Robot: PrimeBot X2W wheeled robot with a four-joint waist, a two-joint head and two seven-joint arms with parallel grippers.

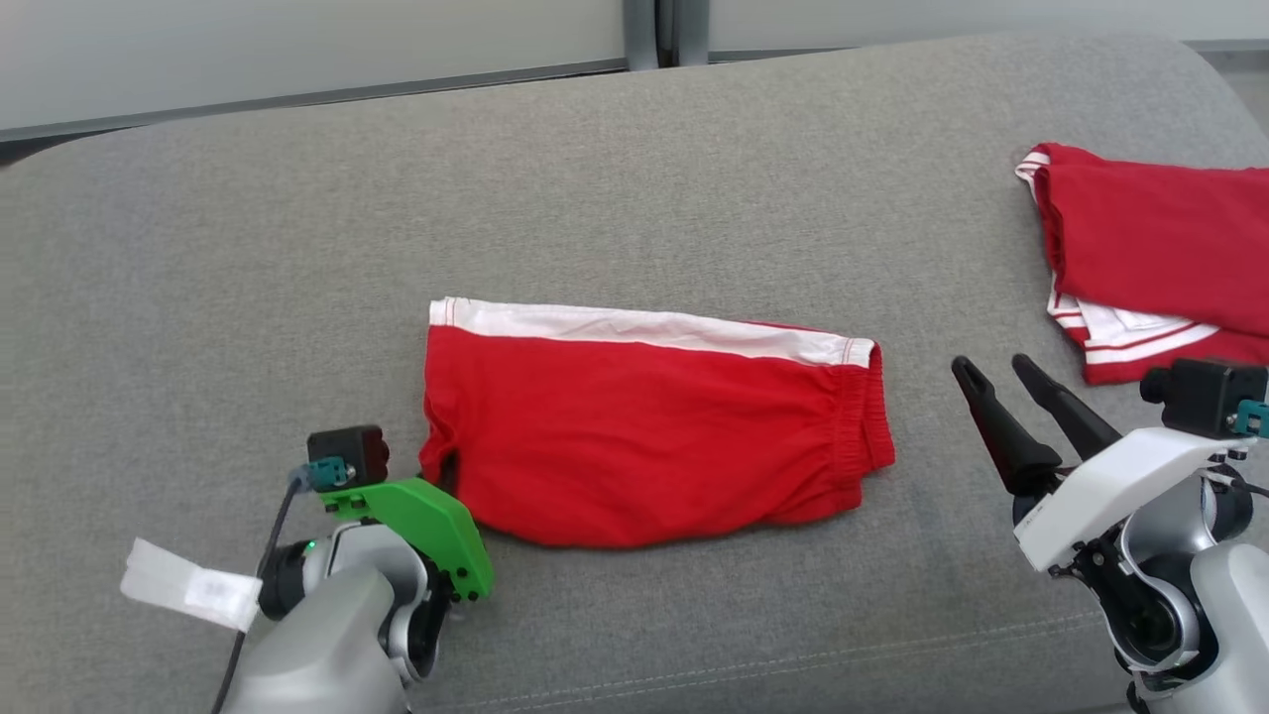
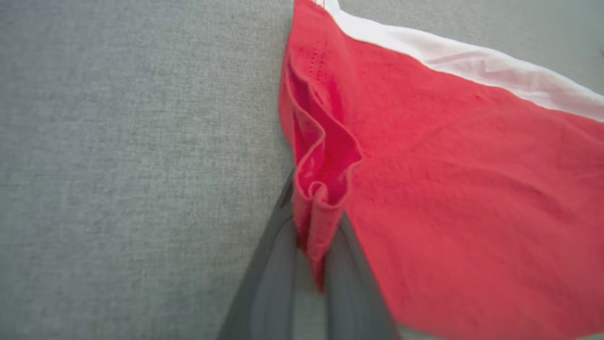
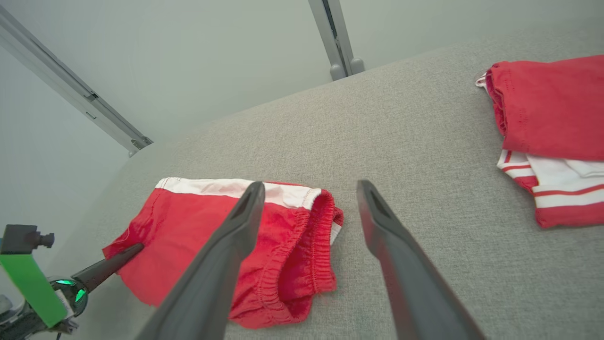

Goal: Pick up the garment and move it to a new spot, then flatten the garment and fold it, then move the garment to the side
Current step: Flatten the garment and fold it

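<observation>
Slippage risk: left gripper [image 2: 317,203] clamps only a bunched edge of folded shorts [image 1: 654,436]. Right gripper [image 1: 991,365] gapes empty; one-sided drag could undo the fold.

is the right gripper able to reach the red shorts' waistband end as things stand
Likely yes: the right gripper stands open, with only bare cushion between it and the waistband of the shorts.

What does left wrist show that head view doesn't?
Left wrist: left gripper shut on a bunched corner fold of the shorts. Head: open right gripper off the shorts' right end, touching nothing; folded red garment at far right. Both: red shorts with a white band, lying on the grey couch.
</observation>
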